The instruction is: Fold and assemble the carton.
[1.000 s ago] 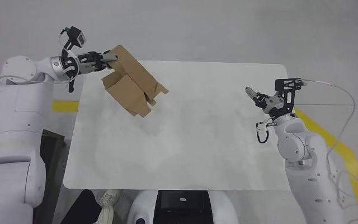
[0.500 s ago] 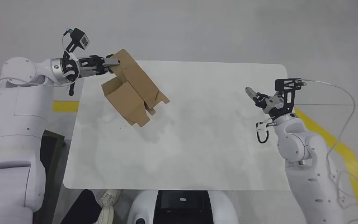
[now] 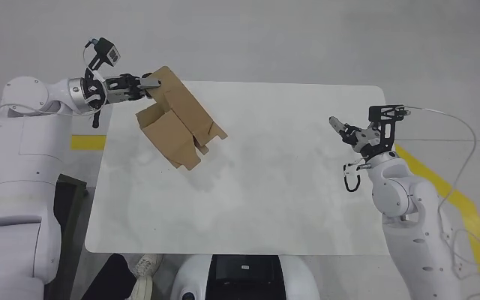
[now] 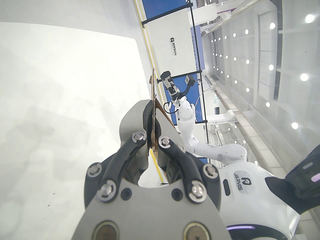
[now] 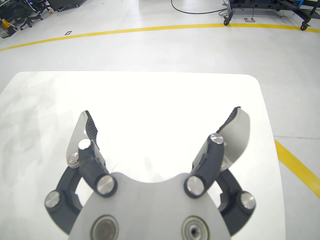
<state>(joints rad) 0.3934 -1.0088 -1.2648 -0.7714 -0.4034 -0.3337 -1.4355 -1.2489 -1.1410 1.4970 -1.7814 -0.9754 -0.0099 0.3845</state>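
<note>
A brown corrugated cardboard carton (image 3: pixel 176 120), partly opened into a sleeve with loose flaps, sits tilted over the 10 o'clock corner of the white rectangular table (image 3: pixel 300 195). Its short flaps point toward the table's centre, and I cannot tell whether its lower end touches the tabletop. The left gripper (image 3: pixel 150 84) is at the 11 o'clock end of the carton, fingers clamped on a thin cardboard panel. In the left wrist view the two pads of that gripper (image 4: pixel 151 116) press together on the panel's edge (image 4: pixel 153 93). The right gripper (image 3: pixel 339 127) hangs over the table's 3 o'clock edge, well apart from the carton. Its fingers are spread wide with nothing between them, as the right wrist view shows (image 5: pixel 162 111) above the bare tabletop (image 5: pixel 150 88). A yellow floor line (image 5: pixel 150 28) curves past the table.
</note>
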